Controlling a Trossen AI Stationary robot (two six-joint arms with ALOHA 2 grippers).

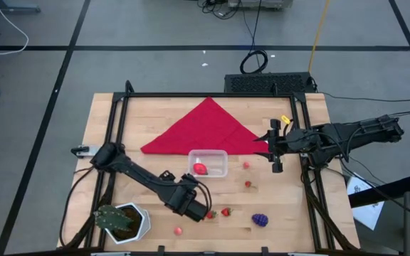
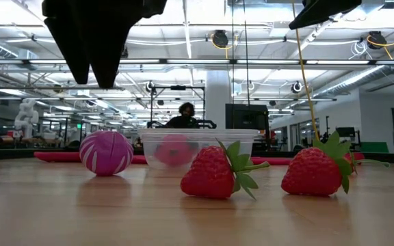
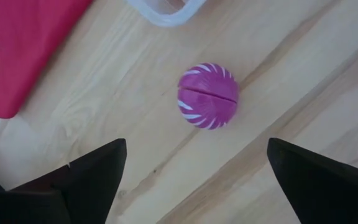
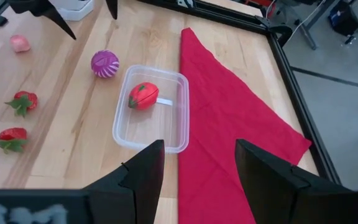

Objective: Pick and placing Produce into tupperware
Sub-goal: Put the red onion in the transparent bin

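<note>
The tupperware point(image 4: 151, 109), a clear tub, stands on the table beside the red cloth, with one red fruit point(image 4: 143, 95) in it. A purple ball with white stripes point(image 3: 208, 95) rests on the wood next to the tub. My left gripper point(image 3: 196, 143) hangs open above this ball, one finger on each side of it and clear of it. In the high view that gripper point(image 1: 191, 201) hides the ball. My right gripper point(image 4: 199, 143) waits open over the table's right side point(image 1: 272, 149), with nothing between its fingers.
Two strawberries point(image 4: 22, 101) point(image 4: 10, 138) lie on the wood near the tub. A purple grape bunch point(image 1: 260, 220) and a small pink ball point(image 1: 179, 230) lie by the near edge. A potted plant point(image 1: 123, 222) stands at the near left. The red cloth point(image 1: 206, 128) covers the far middle.
</note>
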